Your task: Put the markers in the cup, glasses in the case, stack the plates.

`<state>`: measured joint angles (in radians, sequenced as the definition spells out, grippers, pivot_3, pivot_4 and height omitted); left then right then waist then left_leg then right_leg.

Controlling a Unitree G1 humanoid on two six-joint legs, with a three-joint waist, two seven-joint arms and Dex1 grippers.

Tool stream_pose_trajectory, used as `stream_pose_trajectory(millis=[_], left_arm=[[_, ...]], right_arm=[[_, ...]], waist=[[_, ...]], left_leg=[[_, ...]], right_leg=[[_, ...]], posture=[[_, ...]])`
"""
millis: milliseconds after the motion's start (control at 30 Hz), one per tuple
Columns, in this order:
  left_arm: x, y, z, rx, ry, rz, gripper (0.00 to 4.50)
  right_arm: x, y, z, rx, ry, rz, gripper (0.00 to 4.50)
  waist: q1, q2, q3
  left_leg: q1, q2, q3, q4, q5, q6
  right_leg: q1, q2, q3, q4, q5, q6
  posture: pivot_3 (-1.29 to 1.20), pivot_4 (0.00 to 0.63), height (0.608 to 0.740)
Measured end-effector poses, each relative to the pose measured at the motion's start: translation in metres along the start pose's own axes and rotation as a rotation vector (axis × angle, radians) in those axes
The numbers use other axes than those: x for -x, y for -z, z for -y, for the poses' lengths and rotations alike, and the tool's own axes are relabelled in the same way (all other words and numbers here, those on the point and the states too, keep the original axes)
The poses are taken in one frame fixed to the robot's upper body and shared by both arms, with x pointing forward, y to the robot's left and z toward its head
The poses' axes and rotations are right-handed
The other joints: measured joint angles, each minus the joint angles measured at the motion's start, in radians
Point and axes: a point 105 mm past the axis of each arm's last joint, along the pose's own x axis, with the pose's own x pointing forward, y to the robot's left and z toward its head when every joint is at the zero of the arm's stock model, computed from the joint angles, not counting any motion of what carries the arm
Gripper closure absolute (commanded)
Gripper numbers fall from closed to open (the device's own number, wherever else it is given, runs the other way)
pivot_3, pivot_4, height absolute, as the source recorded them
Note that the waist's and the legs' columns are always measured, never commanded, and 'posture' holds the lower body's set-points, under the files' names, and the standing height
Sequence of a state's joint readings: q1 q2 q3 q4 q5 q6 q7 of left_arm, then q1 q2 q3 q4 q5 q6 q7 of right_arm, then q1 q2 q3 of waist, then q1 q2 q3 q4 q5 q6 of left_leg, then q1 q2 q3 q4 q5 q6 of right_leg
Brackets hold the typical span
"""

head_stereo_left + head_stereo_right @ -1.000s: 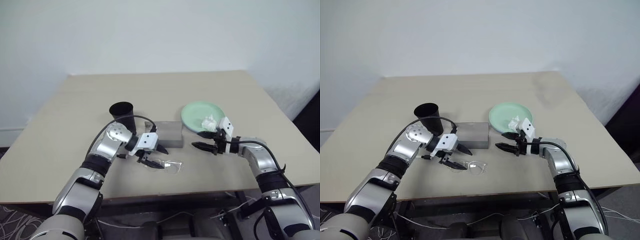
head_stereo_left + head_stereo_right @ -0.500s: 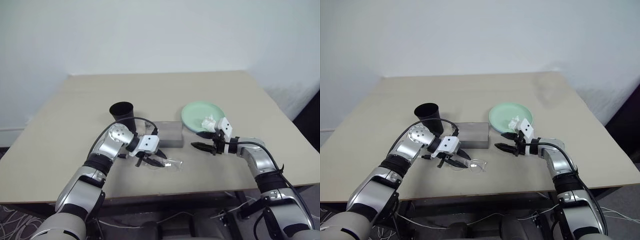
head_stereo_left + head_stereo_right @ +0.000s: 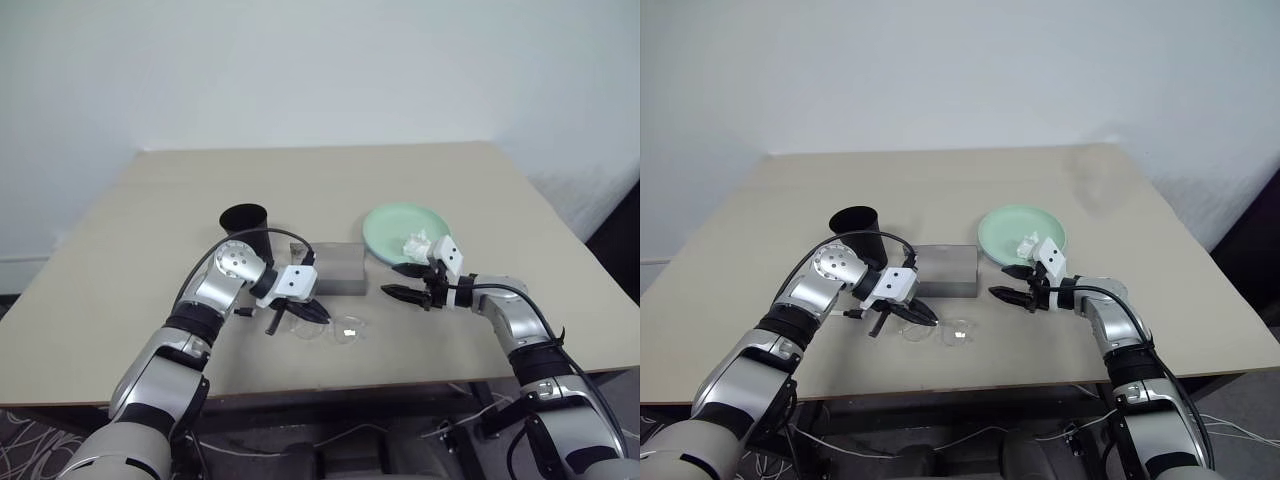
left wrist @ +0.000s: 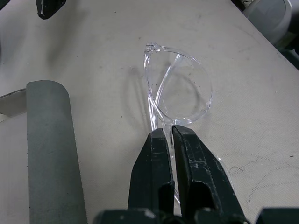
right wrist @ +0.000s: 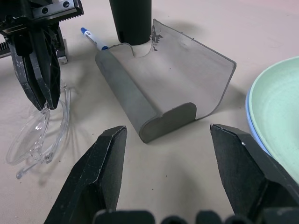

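The clear glasses (image 3: 336,328) lie on the table in front of the grey case (image 3: 338,270). My left gripper (image 3: 316,315) is shut on the glasses; the left wrist view shows its fingers (image 4: 156,158) pinching the thin frame beside one lens (image 4: 182,91). The black cup (image 3: 245,228) stands upright to the left of the case. One marker (image 5: 93,39) lies on the table by the cup's foot. To the right of the case my right gripper (image 3: 405,281) hovers open and empty. The mint green plate (image 3: 390,225) rests on the light blue plate (image 5: 248,112), whose rim shows beneath it.
A small white wad (image 3: 418,243) sits in the green plate. The beige table (image 3: 330,180) stretches bare behind the objects to a white wall. Its front edge runs just below the glasses.
The left gripper has gone from open over the glasses to shut on their frame, and the glasses have turned slightly on the table. The right arm has stayed still.
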<state>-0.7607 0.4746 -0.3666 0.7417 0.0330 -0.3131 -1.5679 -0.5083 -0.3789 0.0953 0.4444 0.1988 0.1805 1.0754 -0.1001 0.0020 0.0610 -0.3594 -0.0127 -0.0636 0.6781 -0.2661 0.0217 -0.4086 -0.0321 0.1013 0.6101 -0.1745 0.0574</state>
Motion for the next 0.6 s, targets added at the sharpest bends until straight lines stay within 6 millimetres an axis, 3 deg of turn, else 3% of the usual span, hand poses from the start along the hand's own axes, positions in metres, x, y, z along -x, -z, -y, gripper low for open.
stream_pose_trajectory(millis=[267,467,600], left_arm=[[0.009,-0.009,-0.005,0.089,-0.017,0.075,4.48],[0.038,-0.041,-0.044,-0.028,-0.185,0.094,4.48],[0.053,-0.041,-0.079,-0.144,-0.414,-0.026,4.48]], right_arm=[[0.000,-0.003,-0.003,0.001,-0.025,0.007,1.41],[0.001,-0.004,-0.002,0.005,-0.025,0.005,1.41],[0.001,-0.004,-0.002,0.007,-0.025,0.006,1.41]], waist=[[0.000,0.000,0.000],[0.000,-0.001,0.001],[0.000,-0.001,0.000]], left_leg=[[-0.001,0.000,-0.001,0.000,0.000,0.000],[-0.001,0.000,-0.001,0.000,0.000,0.000],[-0.001,-0.001,-0.001,0.000,0.000,0.000]], right_leg=[[0.000,0.000,0.000,0.000,0.000,0.000],[0.000,0.000,0.000,0.000,0.000,0.000],[0.000,0.000,0.000,0.000,0.000,0.000]], posture=[[0.00,0.000,0.737],[0.00,0.000,0.737],[0.00,0.000,0.737]])
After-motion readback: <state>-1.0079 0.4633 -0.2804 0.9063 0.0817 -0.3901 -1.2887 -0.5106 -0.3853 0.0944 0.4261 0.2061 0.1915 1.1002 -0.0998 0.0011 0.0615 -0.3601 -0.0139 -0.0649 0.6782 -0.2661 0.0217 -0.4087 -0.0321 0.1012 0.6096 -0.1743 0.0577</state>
